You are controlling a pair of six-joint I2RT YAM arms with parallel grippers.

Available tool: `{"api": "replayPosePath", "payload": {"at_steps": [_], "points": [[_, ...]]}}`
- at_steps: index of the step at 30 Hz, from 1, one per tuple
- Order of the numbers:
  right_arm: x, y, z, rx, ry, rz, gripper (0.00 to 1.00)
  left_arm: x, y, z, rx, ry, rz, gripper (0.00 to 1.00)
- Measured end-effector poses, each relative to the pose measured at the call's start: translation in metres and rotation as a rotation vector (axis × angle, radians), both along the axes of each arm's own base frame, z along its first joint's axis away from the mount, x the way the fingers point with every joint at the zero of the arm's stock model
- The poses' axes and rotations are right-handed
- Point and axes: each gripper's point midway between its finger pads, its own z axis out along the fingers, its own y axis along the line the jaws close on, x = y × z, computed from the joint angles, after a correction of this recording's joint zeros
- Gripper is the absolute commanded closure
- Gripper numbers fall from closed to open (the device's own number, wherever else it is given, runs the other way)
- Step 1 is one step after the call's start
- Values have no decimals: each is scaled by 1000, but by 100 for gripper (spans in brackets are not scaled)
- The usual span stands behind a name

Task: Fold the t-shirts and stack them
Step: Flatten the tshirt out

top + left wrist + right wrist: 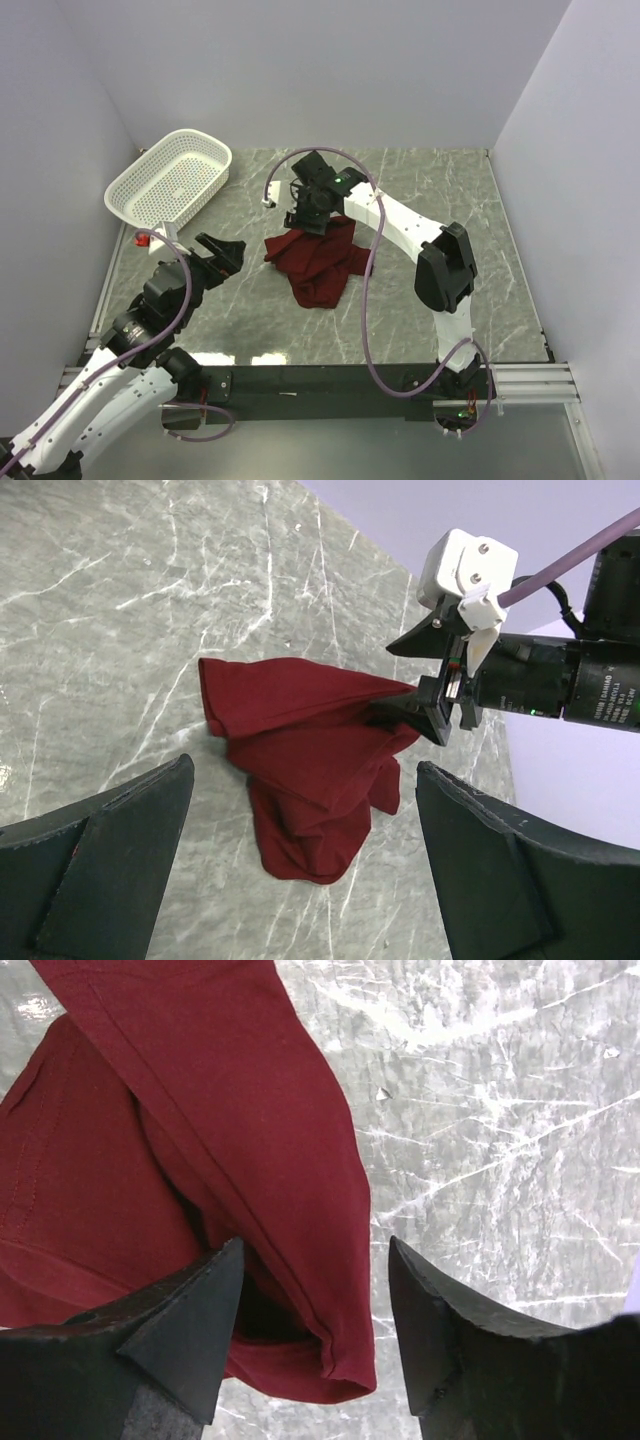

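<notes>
Currently right gripper point(314, 1245) parted astride maroon t-shirt point(318, 265) fold; left gripper point(305, 768) spread wide

A maroon t-shirt point(315, 262) lies crumpled and unfolded at the centre of the table point(430, 190), widest at 12 o'clock and narrowing toward 6 o'clock.

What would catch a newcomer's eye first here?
The crumpled maroon t-shirt in the middle, with the right gripper straddling a fold at its far edge, jaws apart. The left gripper hovers wide open to the left of it, and a white basket sits at the far left.
</notes>
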Motion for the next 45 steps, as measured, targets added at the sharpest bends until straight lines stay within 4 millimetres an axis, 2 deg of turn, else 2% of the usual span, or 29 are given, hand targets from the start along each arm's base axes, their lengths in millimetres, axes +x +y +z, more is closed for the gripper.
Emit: {"api": "replayPosePath", "payload": {"at_steps": [7,12,15,19,22,30,32,36,39,41,42,45], "points": [[1,1,-7,-10,11,0,57,0,-2,-2,7,5,-9,1],[-1,0,-23,-35,44,1,61,1,-3,-2,8,8,-12,1],[-3,0,-26,-40,57,3,61,1,-4,-4,11,15,-18,0],[-6,2,-23,-28,73,12,48,1,-4,-5,16,17,-19,1],[-9,5,-23,-10,89,25,45,1,-4,-5,16,16,-20,0],[-14,11,-22,22,118,35,46,0,-5,-4,15,15,-27,1],[-11,12,-19,27,111,26,49,0,-5,-4,15,15,-27,1],[-2,19,-18,39,98,8,72,0,-5,-5,16,16,-27,1],[0,20,-26,33,112,-6,78,0,-5,-5,17,18,-27,1],[0,19,-31,26,123,-10,76,0,-5,-5,17,18,-27,1],[-1,19,-31,24,125,-10,64,0,-5,-5,17,18,-27,1],[-2,20,-30,36,134,-13,50,0,-5,-5,18,17,-28,1]]}}
